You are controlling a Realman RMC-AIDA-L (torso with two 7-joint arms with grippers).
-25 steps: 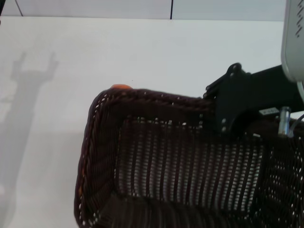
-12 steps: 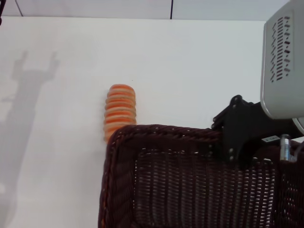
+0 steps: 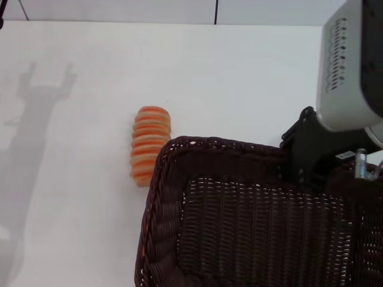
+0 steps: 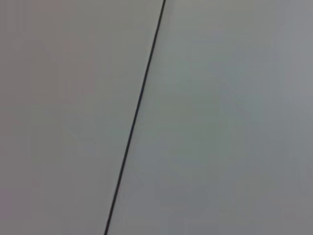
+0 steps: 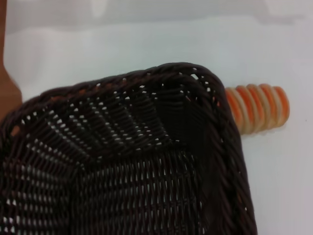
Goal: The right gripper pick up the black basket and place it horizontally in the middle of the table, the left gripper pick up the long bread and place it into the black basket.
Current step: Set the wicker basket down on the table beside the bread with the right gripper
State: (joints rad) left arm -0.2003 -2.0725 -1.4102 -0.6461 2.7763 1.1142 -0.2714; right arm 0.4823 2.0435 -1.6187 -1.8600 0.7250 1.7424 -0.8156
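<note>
The black basket (image 3: 257,227) fills the near right of the head view, its open side up. My right gripper (image 3: 305,170) is shut on the basket's far rim and holds it over the white table (image 3: 239,78). The long bread (image 3: 149,144), striped orange and tan, lies on the table just left of the basket's far left corner, apart from it. In the right wrist view the basket (image 5: 122,161) fills most of the picture and the bread (image 5: 257,107) shows past its corner. My left gripper is out of view; only its shadow (image 3: 36,101) falls on the table at the left.
The left wrist view shows only a plain grey surface crossed by a thin dark line (image 4: 137,112). The table's far edge (image 3: 179,23) runs along the top of the head view, with a wall behind it.
My right gripper has carried the basket to the right and toward the near edge. The bread, almost hidden behind the basket's rim a second ago, now shows nearly in full.
</note>
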